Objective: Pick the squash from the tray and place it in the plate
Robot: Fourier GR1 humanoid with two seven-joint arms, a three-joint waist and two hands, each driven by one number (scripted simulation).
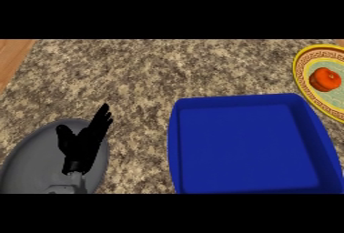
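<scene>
- Speckled brown-and-cream stone makes up the counter, which fills most of the view; a strip of wood shows at its far left corner.
- Blue and rectangular, the tray sits in the near right part of the counter, with raised walls and rounded corners; its floor shows nothing lying on it.
- Grey dish lies at the near left edge, broad and rounded.
- Yellow plate with a patterned rim and a pale green centre lies at the far right edge, cut off by the frame, just beyond the tray's far right corner.
- Black left hand rests at the end of the grey forearm, left of the tray and apart from it, fingers straight and pointing up and away, thumb spread, holding nothing.
- Orange-red squash lies on the plate's centre, small, round and slightly flattened, with darker shading along its left side.
- Right hand shows nowhere in the view.
</scene>
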